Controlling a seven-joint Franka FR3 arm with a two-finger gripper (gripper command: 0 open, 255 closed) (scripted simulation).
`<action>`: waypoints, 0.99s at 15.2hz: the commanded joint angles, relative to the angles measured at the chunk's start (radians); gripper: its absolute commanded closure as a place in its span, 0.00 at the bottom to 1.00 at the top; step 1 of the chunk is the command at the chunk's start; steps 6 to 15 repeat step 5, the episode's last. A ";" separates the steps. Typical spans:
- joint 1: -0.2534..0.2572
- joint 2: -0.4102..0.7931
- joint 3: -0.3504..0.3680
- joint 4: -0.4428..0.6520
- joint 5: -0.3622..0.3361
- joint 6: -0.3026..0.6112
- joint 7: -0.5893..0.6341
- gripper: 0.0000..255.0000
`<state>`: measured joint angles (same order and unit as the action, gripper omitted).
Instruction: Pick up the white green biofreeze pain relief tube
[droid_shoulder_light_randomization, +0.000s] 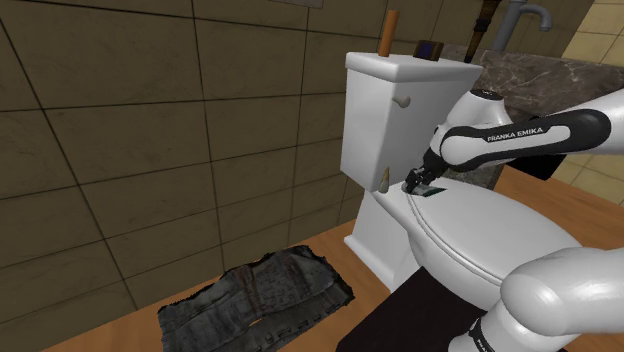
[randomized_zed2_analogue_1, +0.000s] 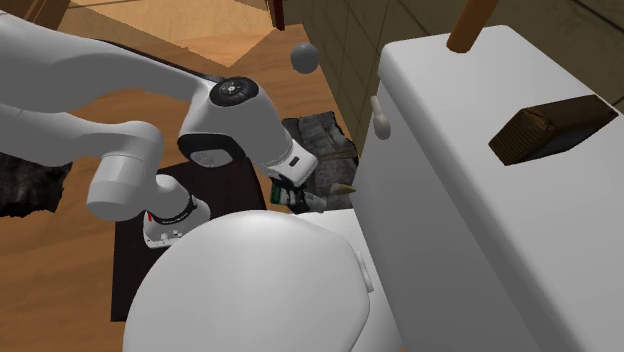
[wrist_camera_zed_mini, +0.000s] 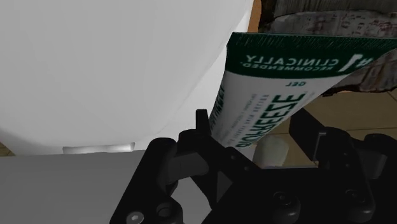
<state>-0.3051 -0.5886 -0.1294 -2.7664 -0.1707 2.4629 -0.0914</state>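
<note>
White-and-green Biofreeze tube (wrist_camera_zed_mini: 267, 95), clamped between the two fingers of the black gripper (wrist_camera_zed_mini: 254, 145).
Location, shoulder view: tube and gripper sit at 5 o'clock from the white toilet tank (droid_shoulder_light_randomization: 375, 120), over the rear of the closed lid (droid_shoulder_light_randomization: 480, 240); crumpled dark denim (droid_shoulder_light_randomization: 250, 300) lies on the wooden floor (droid_shoulder_light_randomization: 130, 335) at 8 o'clock.

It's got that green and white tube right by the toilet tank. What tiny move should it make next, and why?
Probably a short, slow lift straight up. In the wrist view the gripper has its fingers seemingly clasped on the tube from both sides, so it looks held. The toilet tank stands close beside it and the lid lies just below.
</note>
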 joint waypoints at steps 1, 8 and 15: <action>0.002 -0.015 0.001 0.018 0.003 -0.033 -0.003 1.00; 0.004 -0.031 0.002 0.038 0.007 -0.069 -0.006 1.00; 0.004 -0.031 0.002 0.038 0.007 -0.069 -0.006 1.00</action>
